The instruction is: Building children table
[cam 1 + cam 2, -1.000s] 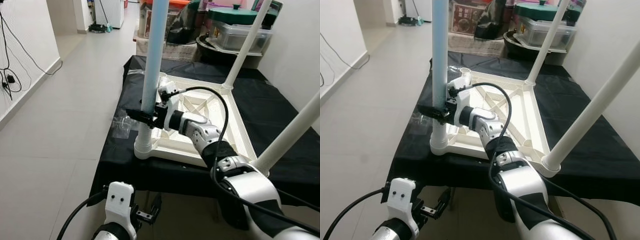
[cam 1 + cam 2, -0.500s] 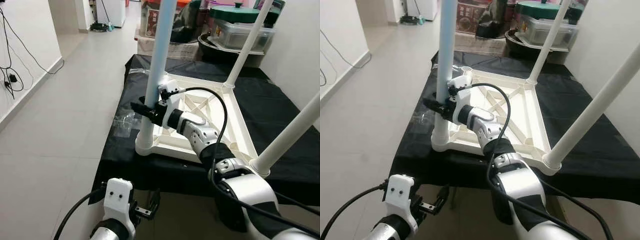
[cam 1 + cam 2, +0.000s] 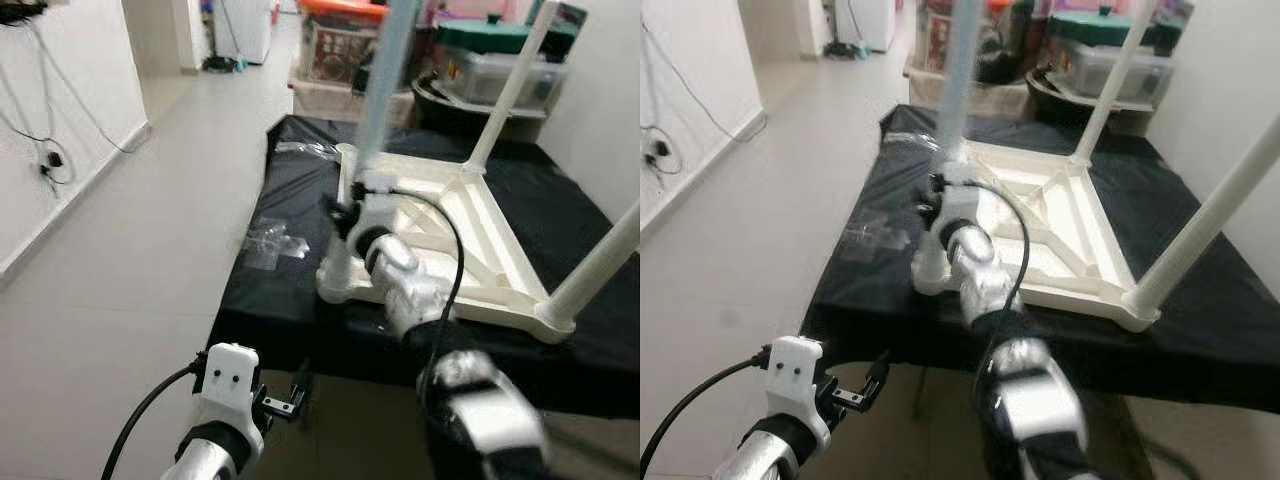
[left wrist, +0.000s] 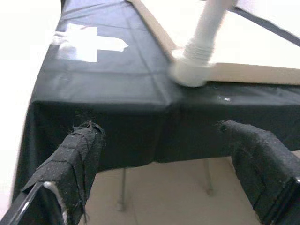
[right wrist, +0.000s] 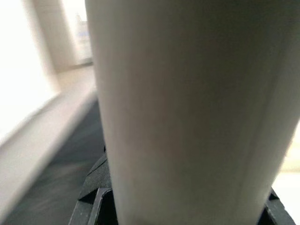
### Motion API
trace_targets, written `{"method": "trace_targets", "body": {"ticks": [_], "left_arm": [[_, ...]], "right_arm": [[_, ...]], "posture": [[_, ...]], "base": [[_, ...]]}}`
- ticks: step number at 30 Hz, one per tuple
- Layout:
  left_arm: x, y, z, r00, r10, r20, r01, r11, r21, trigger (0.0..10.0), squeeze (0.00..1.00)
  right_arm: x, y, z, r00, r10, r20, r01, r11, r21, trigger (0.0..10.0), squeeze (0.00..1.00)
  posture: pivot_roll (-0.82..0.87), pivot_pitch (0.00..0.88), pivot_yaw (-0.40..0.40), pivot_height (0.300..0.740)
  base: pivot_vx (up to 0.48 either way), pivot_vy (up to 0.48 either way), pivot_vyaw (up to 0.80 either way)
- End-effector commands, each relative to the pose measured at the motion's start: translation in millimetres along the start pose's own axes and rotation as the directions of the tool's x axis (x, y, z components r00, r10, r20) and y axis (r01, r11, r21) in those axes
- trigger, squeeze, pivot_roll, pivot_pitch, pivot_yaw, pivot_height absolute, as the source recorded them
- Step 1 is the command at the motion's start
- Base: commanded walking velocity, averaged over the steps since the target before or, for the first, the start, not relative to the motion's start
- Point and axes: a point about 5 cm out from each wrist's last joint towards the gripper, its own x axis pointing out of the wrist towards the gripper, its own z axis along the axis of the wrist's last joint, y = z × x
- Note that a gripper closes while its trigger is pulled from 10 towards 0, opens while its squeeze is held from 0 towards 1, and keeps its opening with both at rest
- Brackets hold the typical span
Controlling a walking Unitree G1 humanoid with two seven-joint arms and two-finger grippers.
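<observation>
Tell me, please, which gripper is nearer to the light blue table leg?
Right. The right gripper is on the blue leg near its base; the left gripper hangs low, in front of the cloth-covered bench, apart from it.

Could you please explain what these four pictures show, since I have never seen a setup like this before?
This is a humanoid robot with two silver arms, each ending in an end effector with two long black fingers. Two pictures come from a stereo camera on its head, looking forward and down. The other two come from cameras on each wrist.

Before it is a surface under a black cloth. On it a white children's table lies upside down, legs pointing up, with strips of clear tape stuck to the cloth beside it.

The right end effector is clamped on the pale blue leg at the near left corner; its wrist camera sees that leg very close. The left end effector hangs open, holding nothing, below the cloth's edge.
</observation>
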Motion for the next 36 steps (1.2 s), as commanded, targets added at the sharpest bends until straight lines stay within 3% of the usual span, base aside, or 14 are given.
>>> {"method": "trace_targets", "body": {"ticks": [1,10,11,12,13,19,20,25,30,31,32,33,34,36], "left_arm": [[1.6,1.0,-4.3,1.0,-0.005,-0.018,0.006,1.0,0.01,10.0,0.0],[2.8,2.3,-5.9,1.0,-0.008,-0.022,0.008,1.0,0.016,10.0,0.0],[3.4,2.5,-6.8,1.0,-0.012,-0.025,0.012,1.0,0.018,10.0,0.0],[3.4,2.5,-6.8,1.0,-0.012,-0.025,0.012,1.0,0.018,10.0,0.0],[4.0,2.7,-7.6,1.0,-0.014,-0.027,0.015,1.0,0.019,10.0,0.0],[4.9,3.1,-9.1,0.999,-0.018,-0.03,0.019,1.0,0.02,10.0,0.0],[5.6,3.2,-9.5,0.999,-0.021,-0.03,0.022,1.0,0.022,10.0,0.0],[7.0,3.1,-10.5,0.999,-0.031,-0.03,0.032,0.999,0.024,10.0,0.0],[7.5,3.3,-11.0,0.999,-0.034,-0.03,0.035,0.999,0.025,10.0,0.0],[8.2,3.7,-11.6,0.999,-0.038,-0.031,0.038,0.999,0.027,10.0,0.0],[8.2,3.7,-11.6,0.999,-0.038,-0.031,0.038,0.999,0.027,10.0,0.0],[8.6,4.1,-12.4,0.999,-0.04,-0.032,0.041,0.999,0.028,10.0,0.0],[8.6,4.1,-12.4,0.999,-0.04,-0.032,0.041,0.999,0.028,10.0,0.0],[8.6,4.1,-13.3,0.998,-0.046,-0.034,0.047,0.998,0.03,10.0,0.0]], "right_arm": [[-3.3,-13.9,-21.3,0.978,-0.168,-0.127,0.173,0.985,0.027,0.0,0.0],[-6.1,5.8,-22.4,0.973,-0.166,-0.162,0.182,0.979,0.094,0.0,0.0],[-6.9,16.5,-18.0,0.99,-0.07,-0.126,0.082,0.992,0.094,10.0,0.09],[-6.9,16.5,-18.0,0.99,-0.07,-0.126,0.082,0.992,0.094,10.0,0.09],[-8.9,24.3,-14.6,0.995,0.009,-0.096,0.0,0.996,0.09,10.0,1.0],[-12.2,27.6,-10.8,0.996,0.074,-0.053,-0.071,0.996,0.058,10.0,1.0],[-9.9,21.0,-9.5,0.992,0.128,-0.008,-0.128,0.992,0.005,10.0,0.0],[-0.8,3.1,-8.1,0.939,0.343,0.035,-0.342,0.939,-0.046,10.0,0.0],[2.3,-1.7,-6.7,0.905,0.425,0.025,-0.424,0.905,-0.041,10.0,0.0],[6.7,-7.3,-3.1,0.842,0.539,0.0,-0.539,0.842,-0.014,10.0,0.0],[6.7,-7.3,-3.1,0.842,0.539,0.0,-0.539,0.842,-0.014,10.0,0.0],[8.6,-10.9,1.8,0.744,0.668,-0.026,-0.667,0.744,0.026,10.0,0.0],[8.6,-10.9,1.8,0.744,0.668,-0.026,-0.667,0.744,0.026,10.0,0.0],[5.2,-9.2,10.9,0.529,0.847,-0.055,-0.844,0.532,0.071,10.0,0.0]], "posture": [[0.08,0.044,-0.096,0.74],[0.09,0.035,-0.093,0.74],[0.08,0.03,-0.088,0.74],[0.08,0.03,-0.088,0.74],[0.08,0.026,-0.09,0.74],[0.08,0.021,-0.09,0.74],[0.08,0.009,-0.091,0.74],[0.08,0.0,-0.087,0.74],[0.08,0.0,-0.089,0.74],[0.08,0.0,-0.085,0.74],[0.08,0.0,-0.085,0.74],[0.09,0.0,-0.085,0.74],[0.09,0.0,-0.085,0.74],[0.1,0.0,-0.088,0.74]], "base": [[0.0,0.0,0.0],[0.0,0.0,0.0],[0.0,0.0,0.0],[0.0,0.0,0.0],[0.0,0.0,0.0],[0.0,0.0,0.0],[0.0,0.0,0.0],[0.0,0.0,0.0],[0.0,0.0,0.0],[0.0,0.0,0.0],[0.0,0.0,0.0],[0.0,0.0,0.0],[0.0,0.0,0.0],[0.0,0.0,0.0]]}}
